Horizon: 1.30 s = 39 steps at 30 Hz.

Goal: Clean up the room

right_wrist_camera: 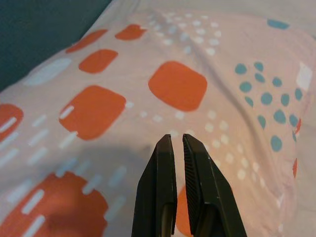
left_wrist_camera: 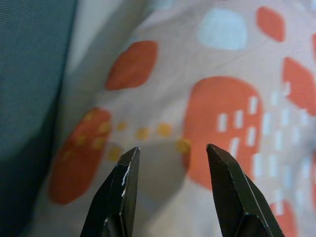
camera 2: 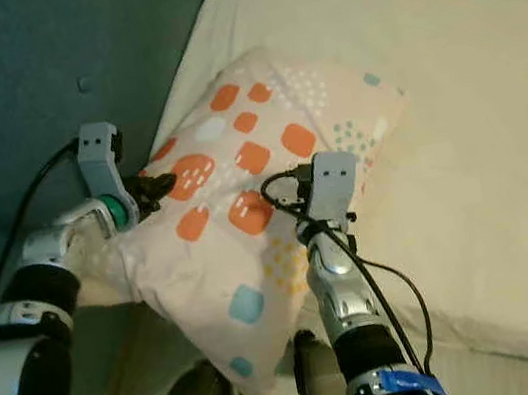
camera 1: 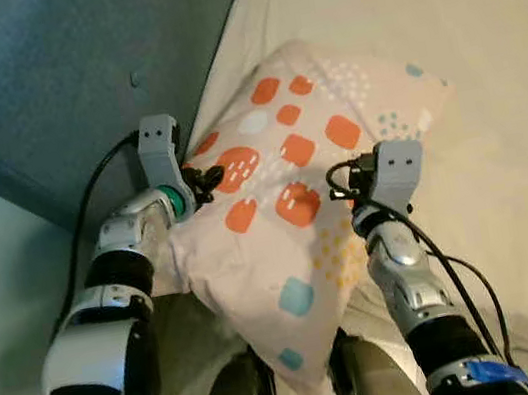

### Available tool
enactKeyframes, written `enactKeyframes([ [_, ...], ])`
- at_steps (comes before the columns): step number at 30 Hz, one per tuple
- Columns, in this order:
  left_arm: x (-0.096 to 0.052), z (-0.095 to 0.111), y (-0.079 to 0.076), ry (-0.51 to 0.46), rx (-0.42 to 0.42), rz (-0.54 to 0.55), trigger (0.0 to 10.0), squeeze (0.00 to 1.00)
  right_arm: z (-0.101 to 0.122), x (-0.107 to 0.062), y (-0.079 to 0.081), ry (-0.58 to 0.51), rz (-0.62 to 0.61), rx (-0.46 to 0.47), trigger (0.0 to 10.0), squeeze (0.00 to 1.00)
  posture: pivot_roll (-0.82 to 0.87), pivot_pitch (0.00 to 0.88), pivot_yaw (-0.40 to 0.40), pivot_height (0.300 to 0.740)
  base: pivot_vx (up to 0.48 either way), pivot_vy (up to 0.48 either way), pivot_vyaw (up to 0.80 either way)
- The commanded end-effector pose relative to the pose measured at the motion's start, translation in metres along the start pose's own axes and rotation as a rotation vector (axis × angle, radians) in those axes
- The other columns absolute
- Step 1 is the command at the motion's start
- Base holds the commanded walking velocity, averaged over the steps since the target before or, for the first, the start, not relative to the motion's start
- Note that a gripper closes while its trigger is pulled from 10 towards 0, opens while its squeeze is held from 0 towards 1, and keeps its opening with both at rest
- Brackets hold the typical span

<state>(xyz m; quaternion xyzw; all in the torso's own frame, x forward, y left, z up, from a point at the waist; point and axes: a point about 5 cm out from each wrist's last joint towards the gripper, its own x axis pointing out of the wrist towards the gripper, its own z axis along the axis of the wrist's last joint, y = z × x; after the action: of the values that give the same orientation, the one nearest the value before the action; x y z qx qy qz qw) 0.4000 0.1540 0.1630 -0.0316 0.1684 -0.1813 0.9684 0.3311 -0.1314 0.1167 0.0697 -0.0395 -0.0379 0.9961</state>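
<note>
Both grippers at the pillow (camera 1: 292, 183) on the bed (camera 1: 494, 118): left gripper (left_wrist_camera: 170, 153) spread at its edge, right gripper (right_wrist_camera: 177, 145) nearly closed, gripping nothing; placement looks unfinished.

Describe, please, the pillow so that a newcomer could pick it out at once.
On the cream bed, beside the teal headboard, the pillow lies aslant between the left gripper and the right gripper. It is pale pink with orange and light blue rounded squares and dotted patches, the one patterned thing among plain surfaces.

Headboard (camera 1: 42, 82) tight vs pillow (camera 1: 292, 183) left.
</note>
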Motion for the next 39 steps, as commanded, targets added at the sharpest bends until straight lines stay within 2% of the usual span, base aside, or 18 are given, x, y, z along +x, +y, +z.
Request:
enactKeyframes([
  [1, -0.004, -0.015, 0.011, 0.065, 0.013, 0.023, 10.0, 0.0, -0.008, -0.008, -0.003, 0.015, -0.012, 0.001, 10.0, 0.0, -0.09, 0.399, 0.128, 0.726, 0.0, 0.0, 0.0],
  [2, -0.007, -0.015, 0.018, 0.072, 0.032, 0.035, 10.0, 0.0, -0.009, -0.01, -0.004, 0.013, -0.022, 0.0, 10.0, 0.0, -0.09, 0.413, 0.13, 0.726, 0.0, 0.0, 0.0],
  [3, -0.007, -0.015, 0.018, 0.072, 0.032, 0.035, 10.0, 0.0, -0.009, -0.01, -0.004, 0.013, -0.022, 0.0, 10.0, 0.0, -0.09, 0.413, 0.13, 0.726, 0.0, 0.0, 0.0],
  [5, -0.013, -0.015, 0.033, 0.067, 0.046, 0.081, 10.0, 0.0, -0.006, -0.015, -0.004, -0.005, -0.034, -0.021, 10.0, 0.0, -0.11, 0.436, 0.127, 0.726, 0.0, 0.0, 0.0],
  [8, -0.015, -0.017, 0.037, 0.066, 0.047, 0.098, 10.0, 0.0, -0.004, -0.019, -0.003, -0.016, -0.033, -0.024, 10.0, 0.0, -0.12, 0.444, 0.124, 0.726, 0.0, 0.0, 0.0],
  [16, -0.014, -0.043, 0.028, 0.182, 0.029, -0.022, 10.0, 0.0, -0.004, -0.029, -0.004, -0.022, -0.028, -0.026, 10.0, 0.0, -0.14, 0.458, 0.126, 0.726, 0.0, 0.0, 0.0],
  [17, -0.014, -0.05, 0.024, 0.213, 0.057, -0.057, 10.0, 0.0, -0.004, -0.031, -0.004, -0.021, -0.028, -0.025, 10.0, 0.0, -0.14, 0.461, 0.128, 0.726, 0.0, 0.0, 0.0],
  [19, -0.014, -0.05, 0.024, 0.213, 0.057, -0.057, 10.0, 0.0, -0.004, -0.031, -0.004, -0.021, -0.028, -0.025, 10.0, 0.0, -0.14, 0.461, 0.128, 0.726, 0.0, 0.0, 0.0],
  [21, -0.012, -0.062, 0.016, 0.244, 0.135, -0.11, 10.0, 0.0, -0.003, -0.034, -0.003, -0.019, -0.028, -0.018, 10.0, 0.0, -0.14, 0.465, 0.128, 0.726, 0.0, 0.0, 0.0],
  [22, -0.012, -0.062, 0.016, 0.244, 0.135, -0.11, 10.0, 0.0, -0.003, -0.034, -0.003, -0.019, -0.028, -0.018, 10.0, 0.0, -0.14, 0.465, 0.128, 0.726, 0.0, 0.0, 0.0],
  [23, -0.011, -0.067, 0.012, 0.248, 0.188, -0.13, 7.8, 0.0, -0.003, -0.034, -0.002, -0.018, -0.025, -0.013, 10.0, 0.0, -0.13, 0.465, 0.128, 0.726, 0.0, 0.0, 0.0],
  [24, -0.011, -0.067, 0.012, 0.248, 0.188, -0.13, 7.8, 0.0, -0.003, -0.034, -0.002, -0.018, -0.025, -0.013, 10.0, 0.0, -0.13, 0.465, 0.128, 0.726, 0.0, 0.0, 0.0],
  [25, -0.009, -0.071, 0.006, 0.25, 0.256, -0.162, 4.7, 0.0, -0.002, -0.033, 0.0, -0.017, -0.021, -0.01, 10.0, 0.0, -0.13, 0.463, 0.127, 0.726, 0.0, 0.0, 0.0],
  [26, -0.009, -0.071, 0.006, 0.25, 0.256, -0.162, 4.7, 0.0, -0.002, -0.033, 0.0, -0.017, -0.021, -0.01, 10.0, 0.0, -0.13, 0.463, 0.127, 0.726, 0.0, 0.0, 0.0],
  [27, -0.008, -0.072, 0.004, 0.248, 0.264, -0.177, 2.7, 0.0, -0.002, -0.033, 0.001, -0.017, -0.02, -0.009, 10.0, 0.0, -0.13, 0.462, 0.127, 0.726, 0.0, 0.0, 0.0],
  [28, -0.008, -0.071, 0.001, 0.238, 0.257, -0.191, 0.0, 0.0, -0.002, -0.032, 0.0, -0.018, -0.02, -0.009, 10.0, 0.0, -0.13, 0.46, 0.125, 0.726, 0.0, 0.0, 0.0],
  [39, -0.002, -0.061, -0.012, 0.164, 0.22, -0.258, 0.0, 0.0, -0.001, -0.031, -0.002, -0.015, -0.026, -0.008, 10.0, 0.0, -0.13, 0.443, 0.122, 0.726, 0.0, 0.0, 0.0],
])
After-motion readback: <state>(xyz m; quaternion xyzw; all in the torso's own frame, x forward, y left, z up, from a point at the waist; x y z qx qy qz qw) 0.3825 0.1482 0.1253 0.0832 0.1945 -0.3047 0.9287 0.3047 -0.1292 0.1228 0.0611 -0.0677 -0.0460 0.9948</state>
